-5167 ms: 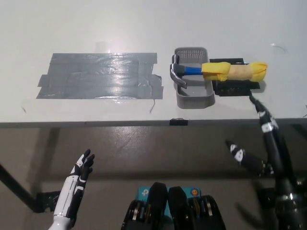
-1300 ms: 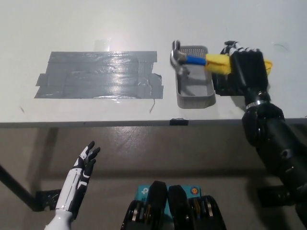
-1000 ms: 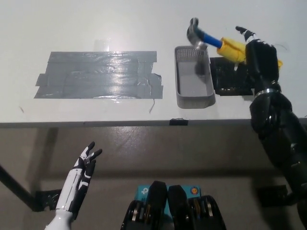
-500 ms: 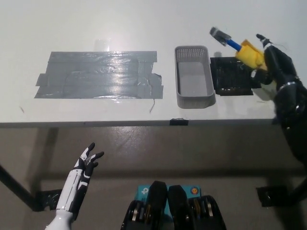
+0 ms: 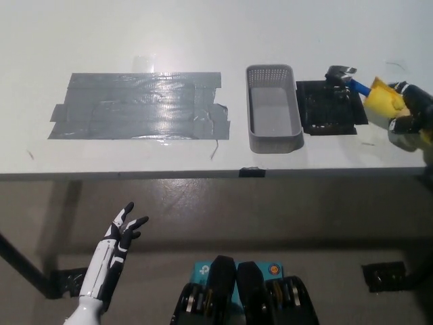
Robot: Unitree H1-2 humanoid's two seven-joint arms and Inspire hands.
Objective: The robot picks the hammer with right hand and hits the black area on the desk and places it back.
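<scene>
My black right hand [image 5: 411, 116] is at the right edge of the head view, shut on the hammer's yellow-wrapped handle [image 5: 380, 99]. The hammer's metal head [image 5: 339, 73] and short blue neck reach left over the top of the small black pad [image 5: 331, 107] on the white desk [image 5: 203, 34]. Whether the head touches the pad I cannot tell. A grey basket [image 5: 273, 109] stands empty just left of the pad. My white left hand [image 5: 115, 245] hangs open below the desk edge at lower left.
A wide patch of dark grey tape strips [image 5: 142, 105] covers the desk to the left of the basket. The desk's front edge [image 5: 203, 175] runs across the middle of the picture, with floor below it.
My right hand has carried the hammer out of the basket, up and to the right, then lowered its head onto the black pad's far edge. The left hand stays low.
</scene>
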